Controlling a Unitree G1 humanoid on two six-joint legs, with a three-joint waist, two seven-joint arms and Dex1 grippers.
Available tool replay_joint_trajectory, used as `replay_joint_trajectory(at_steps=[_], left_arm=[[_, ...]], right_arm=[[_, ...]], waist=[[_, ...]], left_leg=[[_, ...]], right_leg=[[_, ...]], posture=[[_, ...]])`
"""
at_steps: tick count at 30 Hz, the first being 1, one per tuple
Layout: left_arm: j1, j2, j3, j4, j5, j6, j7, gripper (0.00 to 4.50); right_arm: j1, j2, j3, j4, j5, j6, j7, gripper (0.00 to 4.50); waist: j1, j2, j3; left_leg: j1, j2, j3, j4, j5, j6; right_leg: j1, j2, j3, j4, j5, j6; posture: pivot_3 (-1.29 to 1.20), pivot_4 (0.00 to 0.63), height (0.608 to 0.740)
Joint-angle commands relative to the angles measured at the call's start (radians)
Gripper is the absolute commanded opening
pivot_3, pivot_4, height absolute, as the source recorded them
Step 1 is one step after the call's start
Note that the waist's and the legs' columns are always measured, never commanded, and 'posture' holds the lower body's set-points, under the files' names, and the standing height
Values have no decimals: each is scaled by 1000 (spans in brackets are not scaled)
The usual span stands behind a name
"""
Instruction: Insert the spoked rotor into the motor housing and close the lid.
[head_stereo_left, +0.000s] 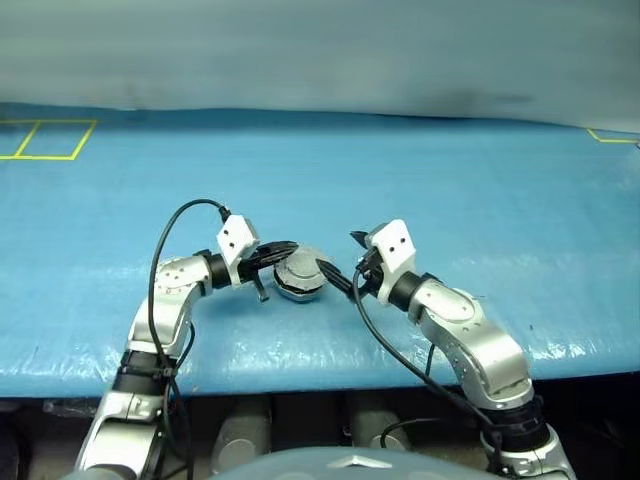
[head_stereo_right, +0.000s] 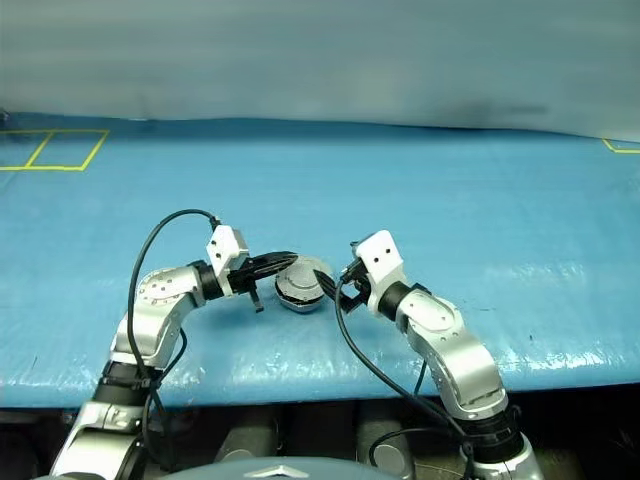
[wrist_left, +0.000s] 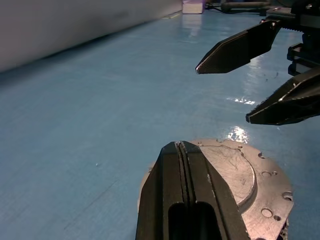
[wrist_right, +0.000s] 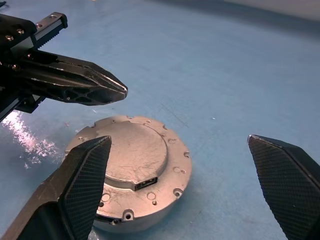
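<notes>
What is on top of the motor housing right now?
The lid lies closed on the motor housing, plain outer face up. The left pincer, shut, hovers just above it. Whatever is inside is covered, so the rotor cannot be confirmed.

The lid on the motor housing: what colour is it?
Plain grey metal lid, best seen in the right wrist view.

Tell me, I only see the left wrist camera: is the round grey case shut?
Observer: Yes, in the right wrist camera the lid lies flat on the case, plain side up.
Operator: Is anything holding it?
Observer: No. The right gripper has its jaws wide open, hanging over the case, not closed on it.
Operator: Where is it on the table?
Observer: Near the front edge of the blue table, between the two grippers.
</notes>
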Motion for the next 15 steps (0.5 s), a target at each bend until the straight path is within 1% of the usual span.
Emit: replay_joint_trajectory(at_steps=[1,4,7,11,15], left_arm=[[96,-33,43,-136,-31,-5,117,0],[193,-75,64,-205,-64,-13,189,0],[266,-92,51,-236,-64,-77,212,0],[331,-93,13,-232,-50,-137,221,0],[365,-120,-14,-224,-53,-148,262,0]], right_arm=[[-80,-17,41,48,17,1,91,4465],[-133,-13,66,119,15,-8,141,4465],[-163,-6,82,177,6,-27,172,4465],[-181,1,96,233,-9,-48,200,4465],[-197,8,111,274,-30,-66,212,4465]], waist=[[-1,0,0],[1,0,0],[5,0,0],[5,0,0],[7,0,0]], left_leg=[[0,0,0,0,0,0],[0,0,0,0,0,0],[0,0,0,0,0,0],[0,0,1,0,0,0],[0,0,1,0,0,0]], right_leg=[[0,0,0,0,0,0],[0,0,0,0,0,0],[0,0,0,0,0,0],[0,0,0,0,0,0],[-1,0,0,0,0,0]], posture=[[0,150,740],[0,150,740],[0,150,740],[0,150,740],[0,150,740]])
